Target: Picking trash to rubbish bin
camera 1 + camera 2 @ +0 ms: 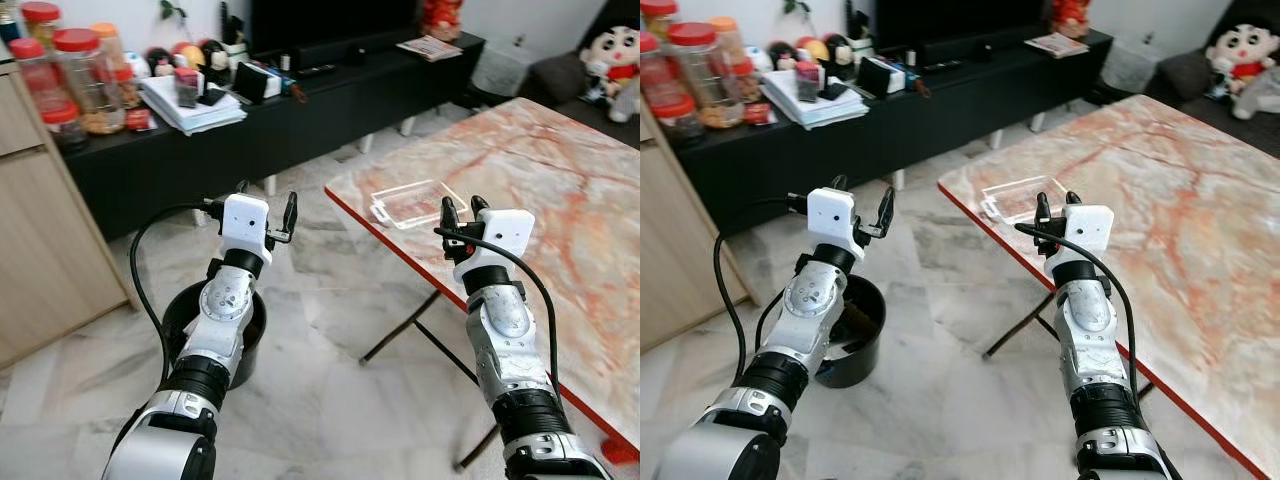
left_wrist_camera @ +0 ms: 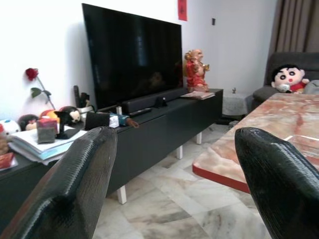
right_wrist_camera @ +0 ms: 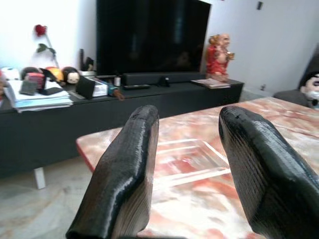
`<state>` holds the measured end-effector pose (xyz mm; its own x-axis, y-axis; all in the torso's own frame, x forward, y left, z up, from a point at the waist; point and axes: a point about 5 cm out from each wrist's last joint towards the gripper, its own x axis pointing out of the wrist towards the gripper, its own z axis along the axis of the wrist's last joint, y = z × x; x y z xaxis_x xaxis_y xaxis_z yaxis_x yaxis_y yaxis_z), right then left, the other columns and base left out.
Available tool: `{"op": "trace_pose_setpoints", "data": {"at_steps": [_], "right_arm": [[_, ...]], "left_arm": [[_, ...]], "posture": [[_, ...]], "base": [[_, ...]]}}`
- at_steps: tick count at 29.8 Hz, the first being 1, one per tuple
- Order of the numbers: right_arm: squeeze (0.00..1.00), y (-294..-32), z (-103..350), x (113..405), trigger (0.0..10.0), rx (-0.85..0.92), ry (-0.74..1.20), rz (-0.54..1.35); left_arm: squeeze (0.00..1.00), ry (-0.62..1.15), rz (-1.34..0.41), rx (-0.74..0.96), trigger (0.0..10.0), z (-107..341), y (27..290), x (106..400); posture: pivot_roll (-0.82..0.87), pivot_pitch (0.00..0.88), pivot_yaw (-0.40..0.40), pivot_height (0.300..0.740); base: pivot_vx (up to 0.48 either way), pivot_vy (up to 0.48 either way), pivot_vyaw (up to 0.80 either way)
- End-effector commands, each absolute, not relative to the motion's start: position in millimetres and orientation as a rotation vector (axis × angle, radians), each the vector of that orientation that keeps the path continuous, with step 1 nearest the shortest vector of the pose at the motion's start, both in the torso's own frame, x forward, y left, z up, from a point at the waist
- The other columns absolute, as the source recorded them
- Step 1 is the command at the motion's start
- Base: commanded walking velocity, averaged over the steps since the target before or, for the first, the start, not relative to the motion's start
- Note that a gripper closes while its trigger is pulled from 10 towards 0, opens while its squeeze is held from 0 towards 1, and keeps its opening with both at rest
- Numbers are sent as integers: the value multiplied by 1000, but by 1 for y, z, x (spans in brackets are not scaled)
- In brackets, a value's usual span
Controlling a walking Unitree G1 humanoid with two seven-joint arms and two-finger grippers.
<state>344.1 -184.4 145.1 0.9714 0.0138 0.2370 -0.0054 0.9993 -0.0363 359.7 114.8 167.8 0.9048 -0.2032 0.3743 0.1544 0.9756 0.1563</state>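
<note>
A clear plastic tray (image 1: 415,203) lies near the left edge of the marble-top table (image 1: 560,200). My right gripper (image 1: 463,210) hovers just in front of it, open, with nothing between its fingers. In the right wrist view the tray (image 3: 184,159) lies flat right beyond the fingertips (image 3: 130,164). A black rubbish bin (image 1: 862,345) stands on the floor below my left forearm. My left gripper (image 1: 267,205) is raised above the bin, open wide and empty.
A black TV console (image 1: 330,95) with a television, jars, papers and small items runs along the back wall. A wooden cabinet (image 1: 40,240) stands at the left. The table's folding legs (image 1: 410,325) reach down to the tiled floor. A plush doll (image 1: 612,55) sits at the far right.
</note>
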Motion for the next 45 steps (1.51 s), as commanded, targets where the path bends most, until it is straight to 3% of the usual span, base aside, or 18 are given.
{"op": "trace_pose_setpoints", "data": {"at_steps": [1, 35, 45], "right_arm": [[0, -188, 146, 345, 10000, -41, -242, -11], [0, -182, 142, 345, 10000, -41, -231, -12], [0, -182, 142, 345, 10000, -42, -231, -11]], "left_arm": [[0, -397, -207, 129, 10000, 171, 109, 361], [0, -382, -225, 146, 10000, 168, 101, 360], [0, -365, -207, 149, 10000, 167, 103, 362]], "posture": [[145, 79, -117, 740], [146, 86, -111, 740], [142, 90, -110, 740]], "base": [[0, 0, -781], [0, 0, -781], [0, -199, -783]]}}
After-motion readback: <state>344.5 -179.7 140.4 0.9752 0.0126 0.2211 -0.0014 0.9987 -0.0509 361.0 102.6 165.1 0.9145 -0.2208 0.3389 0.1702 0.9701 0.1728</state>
